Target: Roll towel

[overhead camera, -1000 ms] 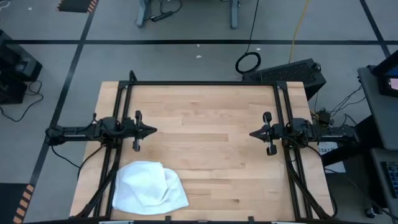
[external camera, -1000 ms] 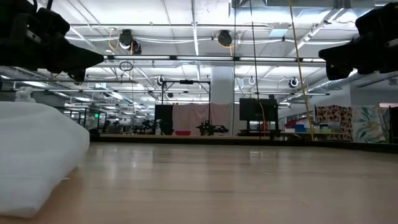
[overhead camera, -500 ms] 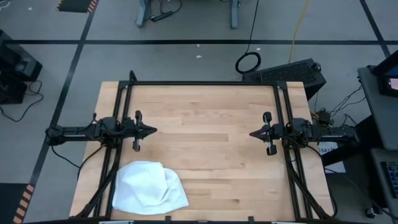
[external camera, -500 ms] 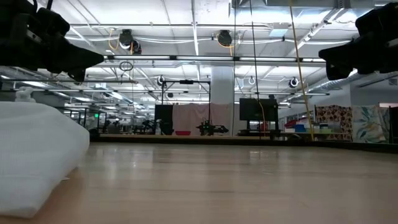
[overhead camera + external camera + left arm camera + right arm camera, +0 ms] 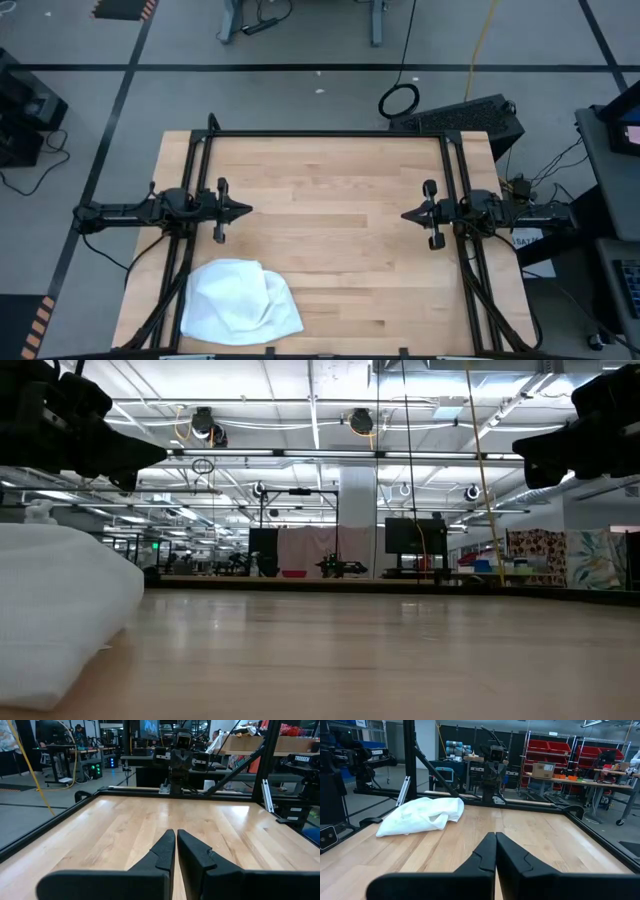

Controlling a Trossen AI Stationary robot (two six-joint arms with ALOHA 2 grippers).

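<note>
The white towel (image 5: 240, 297) lies crumpled in a loose heap on the wooden table (image 5: 330, 180), at its near left corner. It also shows in the low view (image 5: 60, 610) and in the right wrist view (image 5: 422, 813). My left gripper (image 5: 247, 210) hovers slightly open at the table's left side, farther from the near edge than the towel. My right gripper (image 5: 405, 215) hovers shut at the table's right side, far from the towel. Both fingers pairs point toward the table's middle (image 5: 175, 837) (image 5: 495, 840).
A black frame (image 5: 330, 134) runs along the table's far edge and down both sides. The bare wood between the two grippers is open room. A black case (image 5: 470, 118) stands on the floor beyond the far right corner.
</note>
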